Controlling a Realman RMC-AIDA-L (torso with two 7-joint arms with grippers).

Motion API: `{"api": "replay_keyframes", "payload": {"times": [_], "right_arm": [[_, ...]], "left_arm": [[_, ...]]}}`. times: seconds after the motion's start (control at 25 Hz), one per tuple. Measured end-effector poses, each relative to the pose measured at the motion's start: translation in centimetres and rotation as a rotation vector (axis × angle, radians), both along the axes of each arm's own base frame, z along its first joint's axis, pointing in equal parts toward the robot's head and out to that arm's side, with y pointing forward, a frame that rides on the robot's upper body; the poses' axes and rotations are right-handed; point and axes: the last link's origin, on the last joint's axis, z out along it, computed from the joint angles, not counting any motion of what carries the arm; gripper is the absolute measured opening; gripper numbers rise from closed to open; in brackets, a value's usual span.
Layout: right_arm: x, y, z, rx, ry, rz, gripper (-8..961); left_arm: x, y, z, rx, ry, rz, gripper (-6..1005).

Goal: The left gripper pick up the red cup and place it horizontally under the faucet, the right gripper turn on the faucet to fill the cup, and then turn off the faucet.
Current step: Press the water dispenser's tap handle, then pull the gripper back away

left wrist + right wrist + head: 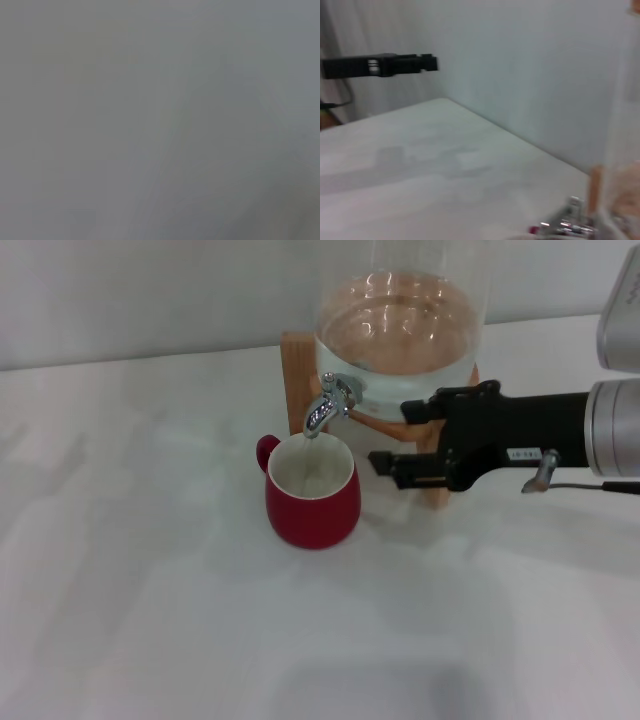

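The red cup [312,502] stands upright on the white table, its cream inside facing up and its handle toward the back left. The chrome faucet [328,405] hangs directly over its mouth. In the head view my right gripper [398,437] reaches in from the right, level with the faucet and just to its right, open, with nothing between its jaws. Its upper jaw stops short of the spigot without touching it. The right wrist view catches the faucet [566,226] and a sliver of the red cup [534,230]. My left gripper shows at the left of the right wrist view; the left wrist view is plain grey.
The glass dispenser [400,330] holds water and sits in a wooden stand [297,365] behind the cup. My black left gripper [380,65] with a cable shows far off beyond the table's edge in the right wrist view. White tabletop [150,570] spreads left and forward.
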Motion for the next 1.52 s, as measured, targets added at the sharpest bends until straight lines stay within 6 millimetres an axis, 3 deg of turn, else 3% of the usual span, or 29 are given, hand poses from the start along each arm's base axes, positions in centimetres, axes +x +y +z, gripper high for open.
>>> {"api": "replay_keyframes", "payload": {"times": [0.68, 1.52], "right_arm": [[-2.2, -2.0, -2.5, -0.092, 0.087, 0.187, 721], [-2.4, -1.3, -5.0, -0.003, 0.111, 0.152, 722]], "left_arm": [[-0.9, 0.0, 0.9, 0.04, 0.018, 0.026, 887], [-0.9, -0.1, 0.8, 0.039, 0.007, 0.031, 888]]}}
